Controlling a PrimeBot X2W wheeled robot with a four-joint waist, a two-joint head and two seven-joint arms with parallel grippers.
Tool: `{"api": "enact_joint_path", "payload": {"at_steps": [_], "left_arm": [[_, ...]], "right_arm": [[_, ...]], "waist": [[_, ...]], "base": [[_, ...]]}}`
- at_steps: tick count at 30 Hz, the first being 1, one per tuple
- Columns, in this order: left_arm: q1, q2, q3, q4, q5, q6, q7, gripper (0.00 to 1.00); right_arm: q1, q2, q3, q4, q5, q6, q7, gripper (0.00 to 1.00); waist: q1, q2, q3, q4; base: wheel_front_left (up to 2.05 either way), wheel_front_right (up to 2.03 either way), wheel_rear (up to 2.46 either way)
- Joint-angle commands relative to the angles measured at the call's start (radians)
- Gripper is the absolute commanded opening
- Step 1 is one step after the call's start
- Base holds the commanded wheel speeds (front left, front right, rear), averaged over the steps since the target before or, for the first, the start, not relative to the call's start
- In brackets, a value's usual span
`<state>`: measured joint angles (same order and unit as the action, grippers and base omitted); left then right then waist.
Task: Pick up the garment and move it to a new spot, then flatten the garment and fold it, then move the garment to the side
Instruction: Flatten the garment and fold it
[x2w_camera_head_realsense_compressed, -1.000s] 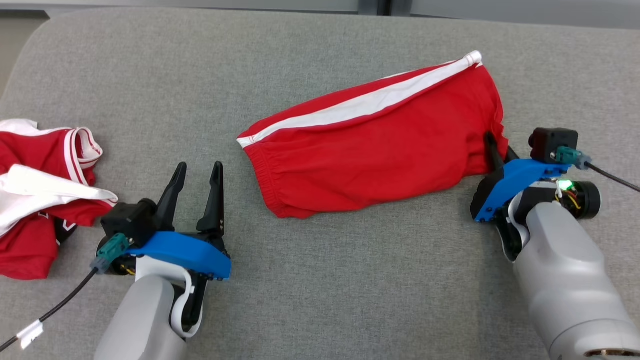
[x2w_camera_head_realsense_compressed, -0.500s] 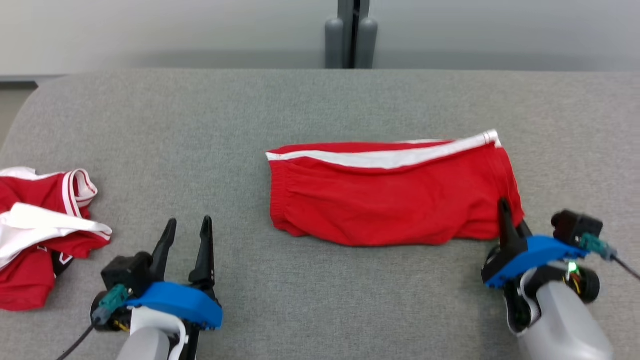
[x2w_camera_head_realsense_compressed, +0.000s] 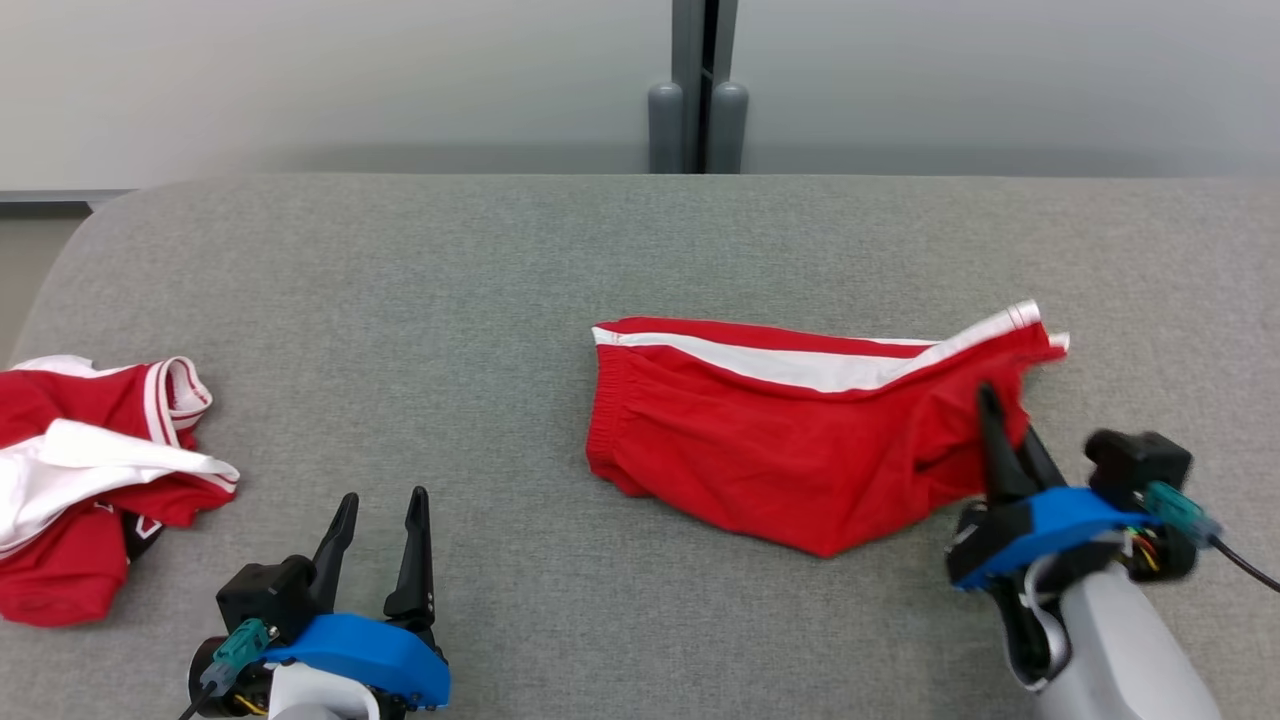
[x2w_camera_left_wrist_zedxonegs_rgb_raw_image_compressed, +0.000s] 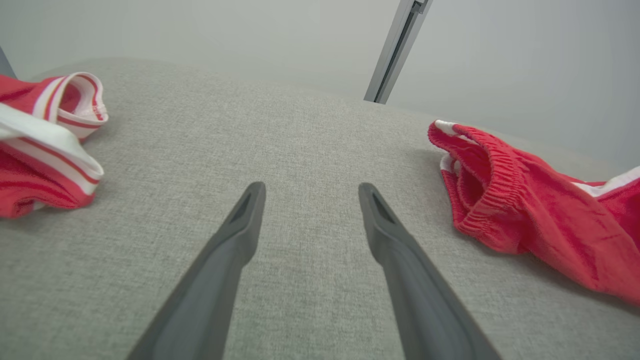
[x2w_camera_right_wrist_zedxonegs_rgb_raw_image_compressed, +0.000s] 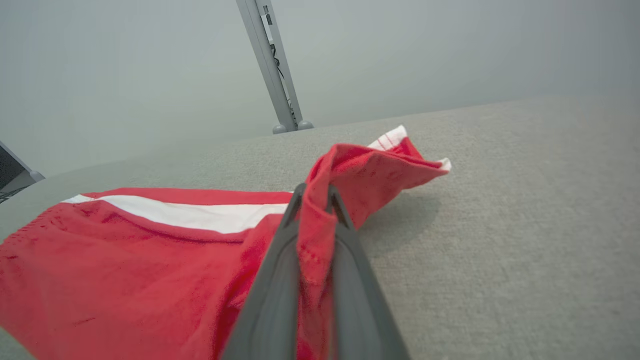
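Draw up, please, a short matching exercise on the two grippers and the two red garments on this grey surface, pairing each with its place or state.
Things:
1. left gripper
2. right gripper
3. red shorts
4. crumpled jersey

Places or states:
A. lying right of centre, right end pinched up
B. open and empty
C. bunched at the left edge of the grey surface
D. shut on a pinch of red fabric

Pairs: 1-B, 2-D, 3-A, 4-C.
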<state>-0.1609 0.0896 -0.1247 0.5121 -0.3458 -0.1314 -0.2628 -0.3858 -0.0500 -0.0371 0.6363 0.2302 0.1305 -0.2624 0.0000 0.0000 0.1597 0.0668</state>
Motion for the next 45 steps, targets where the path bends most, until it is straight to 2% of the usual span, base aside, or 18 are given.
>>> {"api": "enact_joint_path", "payload": {"at_steps": [1, 7, 12, 17, 18, 19, 22, 25, 36, 40, 45], "left_arm": [[-0.004, 0.002, -0.002, 0.0, 0.002, 0.002, -0.003, 1.0], [-0.012, -0.001, -0.008, 0.009, -0.002, 0.002, -0.003, 1.0], [-0.026, -0.007, -0.031, 0.017, -0.007, 0.002, -0.003, 1.0], [-0.035, -0.005, -0.049, 0.025, -0.011, 0.002, -0.003, 1.0], [-0.038, -0.003, -0.051, 0.026, -0.009, 0.002, -0.003, 1.0], [-0.042, -0.002, -0.052, 0.027, -0.008, 0.002, -0.003, 1.0], [-0.054, 0.007, -0.044, 0.023, -0.003, 0.002, -0.003, 1.0], [-0.054, 0.015, -0.027, 0.016, 0.012, 0.002, -0.003, 1.0], [-0.045, 0.004, 0.068, -0.041, 0.16, 0.011, -0.003, 1.0], [-0.019, -0.005, 0.09, -0.054, 0.209, 0.021, -0.003, 1.0], [0.021, -0.015, 0.109, -0.058, 0.244, 0.028, -0.003, 1.0]], "right_arm": [[-0.017, -0.001, 0.025, -0.016, 0.006, 0.0, -0.003, 0.0], [-0.075, -0.002, 0.285, -0.091, 0.105, 0.0, -0.003, 0.0], [-0.125, -0.002, 0.491, -0.061, 0.203, 0.0, -0.003, 0.0], [-0.151, -0.003, 0.609, 0.007, 0.288, 0.0, -0.003, 0.0], [-0.16, -0.003, 0.619, 0.012, 0.305, 0.0, -0.003, 0.39], [-0.166, -0.002, 0.629, 0.017, 0.32, 0.0, -0.003, 1.0], [-0.167, -0.002, 0.654, -0.022, 0.365, 0.0, -0.003, 1.0], [-0.149, -0.004, 0.618, -0.084, 0.351, 0.0, -0.003, 1.0], [0.05, -0.001, 0.194, -0.212, 0.057, 0.0, -0.003, 1.0], [0.113, -0.001, 0.122, -0.223, -0.004, 0.0, -0.003, 1.0], [0.183, -0.001, 0.085, -0.201, -0.05, 0.0, -0.003, 1.0]], "waist": [[0.0, 0.0, 0.0, 0.006], [0.0, 0.0, -0.003, 0.049], [0.0, 0.0, 0.003, 0.105], [0.0, 0.0, 0.006, 0.143], [0.0, 0.0, 0.006, 0.145], [0.0, 0.0, 0.007, 0.146], [0.0, 0.0, 0.006, 0.131], [0.0, 0.0, 0.0, 0.101], [0.0, 0.0, -0.037, -0.01], [0.0, 0.0, -0.056, -0.035], [0.0, 0.0, -0.087, -0.056]], "base": [[0.0, 0.0, 0.0], [0.0, 0.0, 0.0], [0.0, 0.0, 0.0], [0.0, 0.0, 0.0], [0.0, 0.0, 0.0], [0.0, 0.0, 0.0], [0.0, 0.0, 0.0], [0.0, 0.0, 0.0], [0.0, 0.0, 0.0], [0.0, 0.0, 0.0], [0.0, 0.0, 0.0]]}}
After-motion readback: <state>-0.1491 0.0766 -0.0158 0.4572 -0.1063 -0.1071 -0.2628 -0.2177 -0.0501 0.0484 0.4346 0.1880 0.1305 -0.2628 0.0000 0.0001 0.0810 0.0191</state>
